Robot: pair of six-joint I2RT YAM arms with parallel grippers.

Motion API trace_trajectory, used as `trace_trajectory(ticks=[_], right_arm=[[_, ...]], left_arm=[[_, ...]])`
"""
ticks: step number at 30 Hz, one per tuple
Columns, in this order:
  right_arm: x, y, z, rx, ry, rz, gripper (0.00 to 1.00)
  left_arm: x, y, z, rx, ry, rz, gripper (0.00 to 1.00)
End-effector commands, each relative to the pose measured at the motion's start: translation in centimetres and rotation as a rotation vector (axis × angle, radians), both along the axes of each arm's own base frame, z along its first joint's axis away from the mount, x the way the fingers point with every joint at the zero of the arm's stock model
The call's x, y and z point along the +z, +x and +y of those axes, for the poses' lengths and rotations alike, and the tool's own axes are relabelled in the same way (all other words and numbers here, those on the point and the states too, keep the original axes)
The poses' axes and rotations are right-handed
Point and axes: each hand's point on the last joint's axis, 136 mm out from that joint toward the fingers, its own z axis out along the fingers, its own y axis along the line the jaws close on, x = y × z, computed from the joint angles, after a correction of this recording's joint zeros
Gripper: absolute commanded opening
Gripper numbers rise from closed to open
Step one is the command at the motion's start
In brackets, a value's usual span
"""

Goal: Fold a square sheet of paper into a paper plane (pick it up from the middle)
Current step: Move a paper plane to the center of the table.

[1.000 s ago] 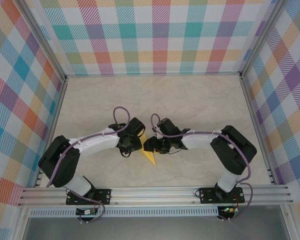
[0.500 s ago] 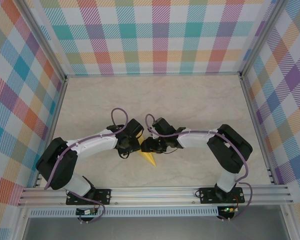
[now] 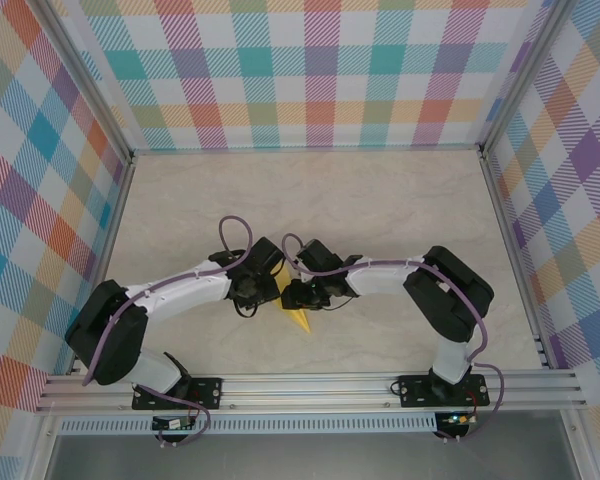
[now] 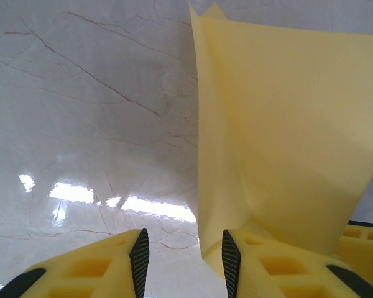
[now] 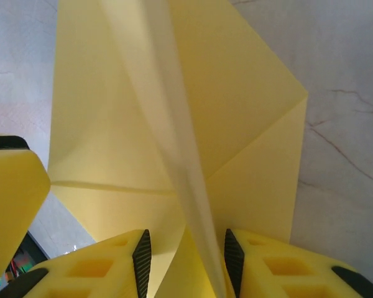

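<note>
Two jaws of the right gripper (image 5: pixel 183 248) stand half open around the middle ridge of the folded yellow paper (image 5: pixel 236 124), which also leans by one finger (image 4: pixel 280 267) of the half-open left gripper (image 4: pixel 182 248), so the next move is probably to squeeze that ridge flat.

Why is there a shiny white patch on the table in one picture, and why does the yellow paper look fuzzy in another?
Left wrist view: the glossy table reflects light, giving white glare near the bottom left. Right wrist view: the paper has a raised middle fold very close to the lens, so that fold blurs. Top view: even light, no glare on the table.
</note>
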Motion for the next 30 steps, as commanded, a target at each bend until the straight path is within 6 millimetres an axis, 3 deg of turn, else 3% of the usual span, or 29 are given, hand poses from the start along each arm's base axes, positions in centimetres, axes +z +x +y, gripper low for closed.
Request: trace_trajectory(ticks=[1,5,10,15,20,30], right_arm=[[-0.1,0.0,0.2,0.022,-0.036,-0.021,0.33],[0.0,0.4,-0.3,0.01,-0.104,-0.061,0.2],[1.7,1.3,-1.4,-0.042,-0.176,-0.134,0.13],[3.1,3.0,-5.5,-0.183,-0.383,-0.22,0.1],[4.0,4.0,-9.2,-0.296,-0.585,-0.257,0.11],[2.0,4.2,-8.0,-0.281,-0.602,-0.208,0.13]], left_arm=[[0.6,0.1,0.7,0.031,-0.009,-0.027,0.38],[1.6,0.3,1.2,0.05,-0.012,-0.073,0.38],[3.5,0.6,2.3,0.086,-0.015,-0.15,0.38],[4.5,0.5,3.6,0.126,-0.007,-0.199,0.38],[4.2,0.3,3.8,0.137,-0.015,-0.197,0.39],[4.1,0.6,2.7,0.116,-0.045,-0.186,0.41]])
